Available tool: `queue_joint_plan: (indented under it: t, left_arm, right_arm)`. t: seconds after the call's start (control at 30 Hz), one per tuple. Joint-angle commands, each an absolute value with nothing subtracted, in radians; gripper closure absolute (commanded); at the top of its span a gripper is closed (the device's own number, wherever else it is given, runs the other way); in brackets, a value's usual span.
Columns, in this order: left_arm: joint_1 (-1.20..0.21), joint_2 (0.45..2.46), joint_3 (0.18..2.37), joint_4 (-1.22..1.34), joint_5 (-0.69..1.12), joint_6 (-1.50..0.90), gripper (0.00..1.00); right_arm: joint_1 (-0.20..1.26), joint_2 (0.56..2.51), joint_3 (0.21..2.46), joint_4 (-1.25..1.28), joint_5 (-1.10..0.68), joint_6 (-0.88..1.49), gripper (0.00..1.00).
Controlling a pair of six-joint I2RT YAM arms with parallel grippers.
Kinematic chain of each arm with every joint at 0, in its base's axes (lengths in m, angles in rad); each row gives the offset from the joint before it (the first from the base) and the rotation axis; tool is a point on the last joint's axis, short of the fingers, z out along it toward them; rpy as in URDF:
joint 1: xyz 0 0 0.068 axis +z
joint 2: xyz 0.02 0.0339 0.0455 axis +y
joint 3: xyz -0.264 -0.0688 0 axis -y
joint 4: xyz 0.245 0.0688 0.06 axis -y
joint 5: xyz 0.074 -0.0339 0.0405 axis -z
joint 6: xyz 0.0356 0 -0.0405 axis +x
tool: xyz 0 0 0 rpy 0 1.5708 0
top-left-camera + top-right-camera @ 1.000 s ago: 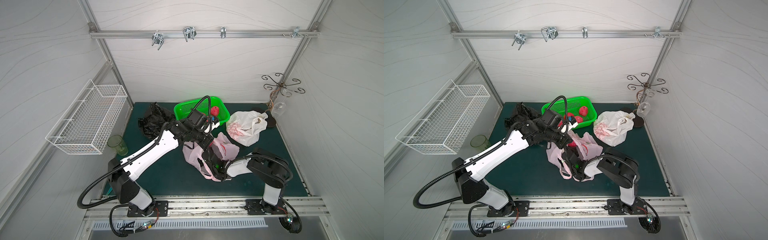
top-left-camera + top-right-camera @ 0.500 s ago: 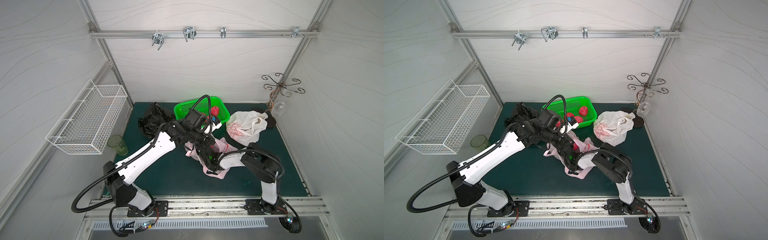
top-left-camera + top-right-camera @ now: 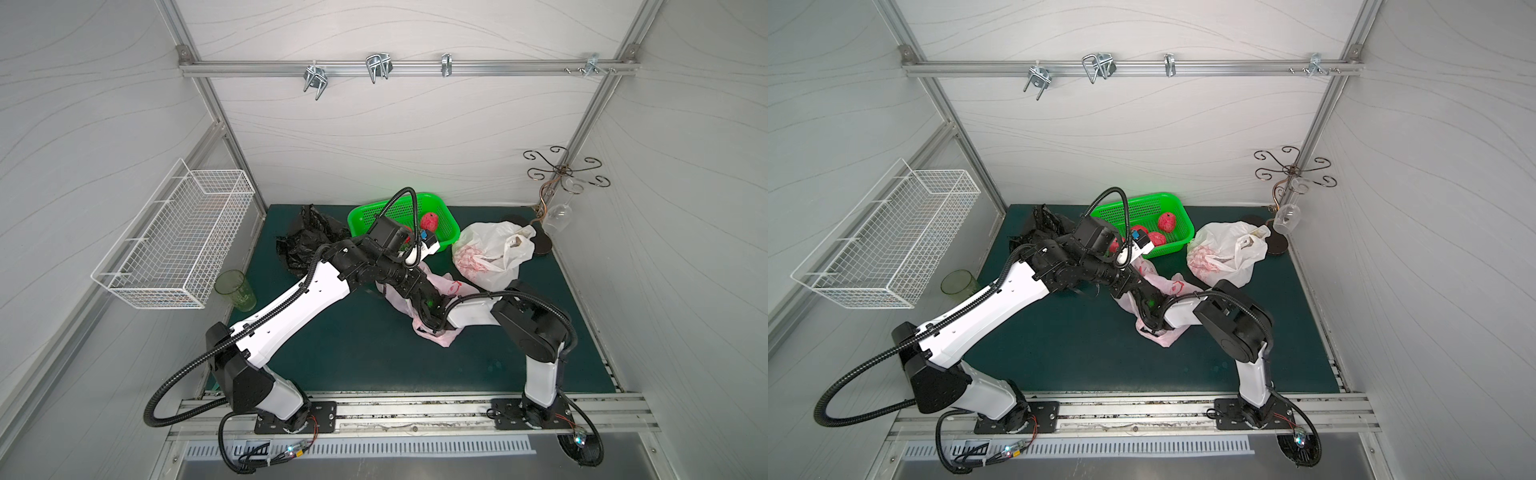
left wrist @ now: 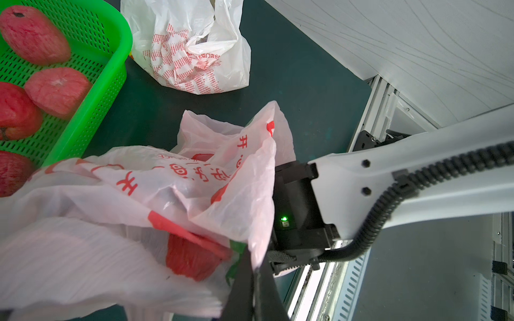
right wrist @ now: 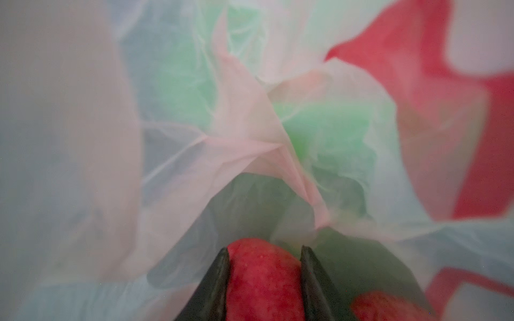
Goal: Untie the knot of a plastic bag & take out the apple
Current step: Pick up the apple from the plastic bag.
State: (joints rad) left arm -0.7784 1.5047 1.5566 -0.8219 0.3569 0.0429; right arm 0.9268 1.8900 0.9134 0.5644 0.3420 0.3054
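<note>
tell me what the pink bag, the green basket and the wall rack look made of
pink bag: thin, translucent plastic film, slightly glossy; it crinkles and red shows through.
green basket: rigid moulded plastic, glossy, perforated with small holes.
wall rack: thin wire grid, white coated, probably metal.

White wire basket [image 3: 174,241] on the wall, green cup [image 3: 235,289] below, black bag [image 3: 307,237], printed white bag [image 3: 490,253], hanging wine glass [image 3: 559,216].
</note>
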Motion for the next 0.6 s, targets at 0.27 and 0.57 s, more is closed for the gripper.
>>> queue_joint_plan:
  t: [0.27, 0.57]
  left_arm:
    - [-0.763, 1.578, 1.618, -0.868, 0.177, 0.032, 1.0]
    - [-0.759, 1.597, 1.624, -0.885, 0.15, 0.034, 1.0]
  right_arm:
    - [1.154, 1.617, 0.788, 0.323, 0.527, 0.14, 0.79]
    - [1.226, 1.409, 0.653, 0.282, 0.629, 0.204, 0.81]
